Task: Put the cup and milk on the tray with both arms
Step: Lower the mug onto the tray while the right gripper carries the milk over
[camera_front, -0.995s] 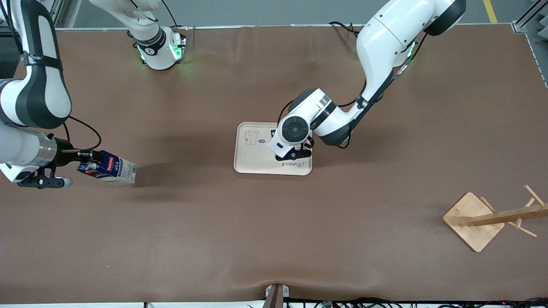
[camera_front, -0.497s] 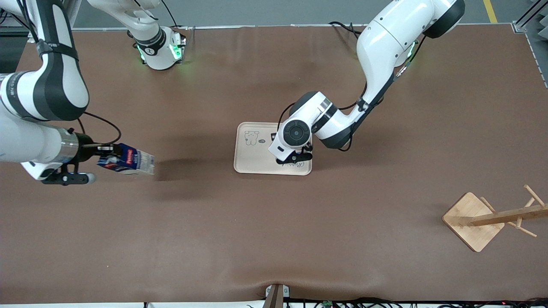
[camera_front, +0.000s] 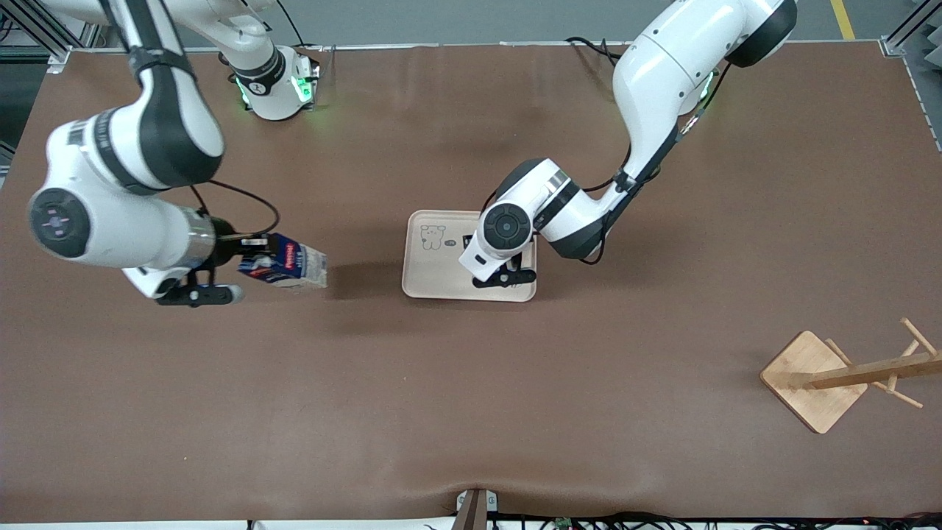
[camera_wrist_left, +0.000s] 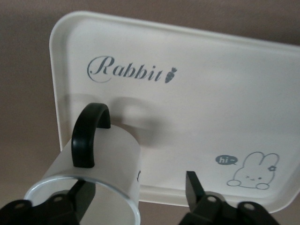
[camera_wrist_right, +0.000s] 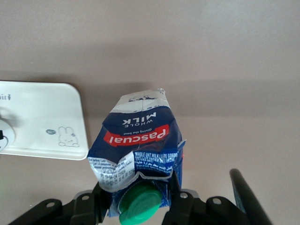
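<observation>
The cream tray [camera_front: 434, 276] lies mid-table. My left gripper [camera_front: 500, 271] hangs over the tray's end toward the left arm and hides the cup in the front view. In the left wrist view the white cup [camera_wrist_left: 110, 154] with its black handle stands on the tray [camera_wrist_left: 211, 108]. My left gripper [camera_wrist_left: 136, 185] is open, one finger inside the rim and the other apart from the wall. My right gripper [camera_front: 246, 261] is shut on the milk [camera_front: 294, 265], held tilted over the bare table beside the tray. In the right wrist view the fingers [camera_wrist_right: 101, 197] pinch the milk's sides near its green cap.
A wooden mug rack [camera_front: 813, 379] stands near the left arm's end of the table, nearer to the front camera than the tray. The brown table mat [camera_front: 471, 397] spreads around the tray.
My right arm has carried the milk across the table toward the tray. My left gripper has stayed over the tray with only a slight shift.
</observation>
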Robot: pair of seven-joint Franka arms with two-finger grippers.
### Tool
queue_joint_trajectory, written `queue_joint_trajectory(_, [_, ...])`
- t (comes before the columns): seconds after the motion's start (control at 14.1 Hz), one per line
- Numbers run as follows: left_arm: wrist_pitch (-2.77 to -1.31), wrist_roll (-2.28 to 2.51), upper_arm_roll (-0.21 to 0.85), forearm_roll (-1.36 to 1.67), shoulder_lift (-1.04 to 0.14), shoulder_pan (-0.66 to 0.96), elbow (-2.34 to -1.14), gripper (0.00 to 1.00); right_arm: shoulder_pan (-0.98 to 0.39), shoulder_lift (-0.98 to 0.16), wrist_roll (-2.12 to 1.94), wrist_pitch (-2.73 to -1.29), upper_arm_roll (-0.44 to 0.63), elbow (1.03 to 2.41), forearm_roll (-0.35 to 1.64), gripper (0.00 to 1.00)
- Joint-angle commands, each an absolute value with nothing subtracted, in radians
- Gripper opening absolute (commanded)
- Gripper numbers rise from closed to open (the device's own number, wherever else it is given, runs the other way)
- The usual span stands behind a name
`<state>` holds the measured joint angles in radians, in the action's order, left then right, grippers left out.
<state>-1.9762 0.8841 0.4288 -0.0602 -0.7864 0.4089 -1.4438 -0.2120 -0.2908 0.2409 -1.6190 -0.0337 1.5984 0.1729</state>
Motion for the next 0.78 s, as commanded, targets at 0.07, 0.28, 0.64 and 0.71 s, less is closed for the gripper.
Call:
queue_joint_trajectory(0.07, [-1.953, 0.891, 0.42, -0.084, -0.747, 0.405, -1.384, 1.0, -0.365, -0.284, 0.464, -1.646, -0.026, 1.594, 0.178, 0.0])
queue_joint_trajectory(0.28, [-1.942, 0.887, 0.419, -0.09, -0.655, 0.324, -1.384, 1.0, -0.46, -0.294, 0.549, -1.707, -0.025, 1.603, 0.178, 0.0])
queue_joint_trajectory(0.64, [-1.853, 0.879, 0.419, -0.087, -0.537, 0.167, -1.382, 1.0, -0.61, -0.359, 0.745, -1.868, -0.025, 1.617, 0.169, 0.0])
queue_joint_trajectory(0.71, [-1.853, 0.871, 0.419, -0.089, -0.511, 0.135, -1.382, 1.0, -0.635, -0.373, 0.779, -1.902, -0.025, 1.63, 0.166, 0.0])
